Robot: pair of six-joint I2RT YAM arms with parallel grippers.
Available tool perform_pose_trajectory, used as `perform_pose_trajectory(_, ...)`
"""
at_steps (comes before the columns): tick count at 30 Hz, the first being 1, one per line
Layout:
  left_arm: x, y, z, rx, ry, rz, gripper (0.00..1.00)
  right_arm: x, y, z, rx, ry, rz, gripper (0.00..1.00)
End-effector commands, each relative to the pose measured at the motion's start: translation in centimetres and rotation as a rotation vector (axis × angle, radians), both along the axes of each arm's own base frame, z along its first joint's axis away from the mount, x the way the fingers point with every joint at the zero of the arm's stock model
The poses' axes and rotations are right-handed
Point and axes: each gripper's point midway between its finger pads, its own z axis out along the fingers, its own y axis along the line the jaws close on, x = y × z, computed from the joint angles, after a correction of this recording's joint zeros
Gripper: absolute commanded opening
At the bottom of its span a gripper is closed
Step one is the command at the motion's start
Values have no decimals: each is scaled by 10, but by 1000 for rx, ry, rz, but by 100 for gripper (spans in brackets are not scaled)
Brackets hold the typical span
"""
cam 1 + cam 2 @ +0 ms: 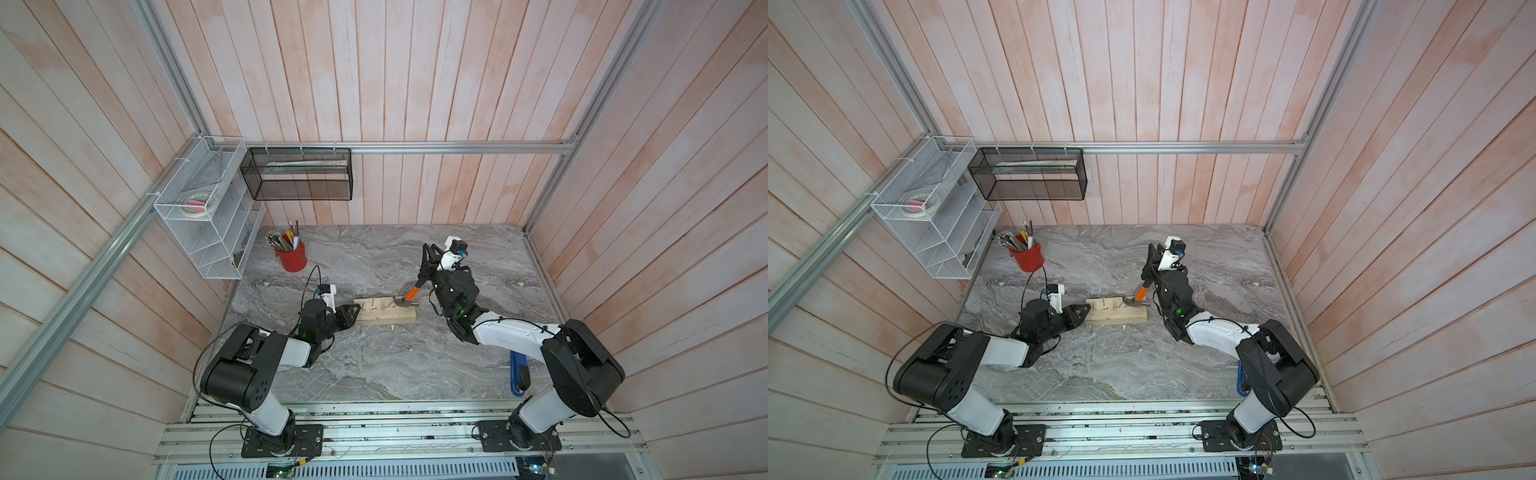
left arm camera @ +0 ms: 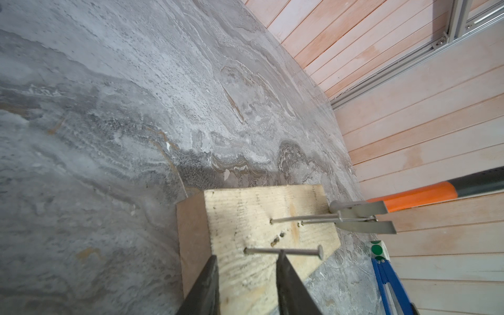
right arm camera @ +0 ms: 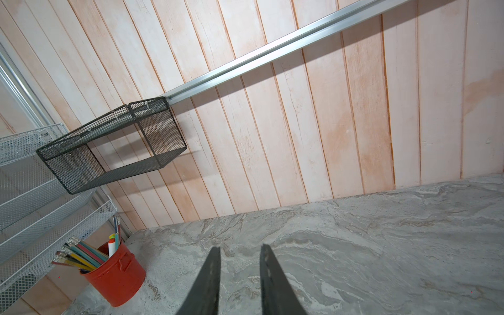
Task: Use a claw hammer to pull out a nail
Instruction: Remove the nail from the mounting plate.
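No text, label, brand, number or sign can be read on anything in these views.

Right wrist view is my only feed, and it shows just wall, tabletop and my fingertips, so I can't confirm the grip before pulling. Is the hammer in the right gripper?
Observer: Yes. In both top views the right gripper holds the claw hammer by the black end of its handle.
Operator: Where is the head?
Observer: On the wood block, near the end toward the right arm.
Operator: Is the claw on a nail?
Observer: The left wrist view shows a nail running between the claw's two prongs.
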Motion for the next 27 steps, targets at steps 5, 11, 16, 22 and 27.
perform_pose_trajectory(5, -13, 0, -28, 47, 97, -20, 37, -6, -1, -40, 24, 104, 42, 0)
perform_pose_trajectory(11, -13, 0, -29, 50, 99, -18, 37, -9, -11, -42, 65, 106, 33, 0)
perform_pose_trajectory(16, -13, 1, -29, 53, 99, -19, 37, -11, -21, -46, 98, 112, 24, 0)
perform_pose_trajectory(22, -13, 1, -29, 61, 100, -21, 37, -13, -34, -53, 155, 133, 8, 0)
perform_pose_trajectory(27, -13, 2, -26, 71, 90, -22, 37, -15, -58, -53, 267, 142, -22, 0)
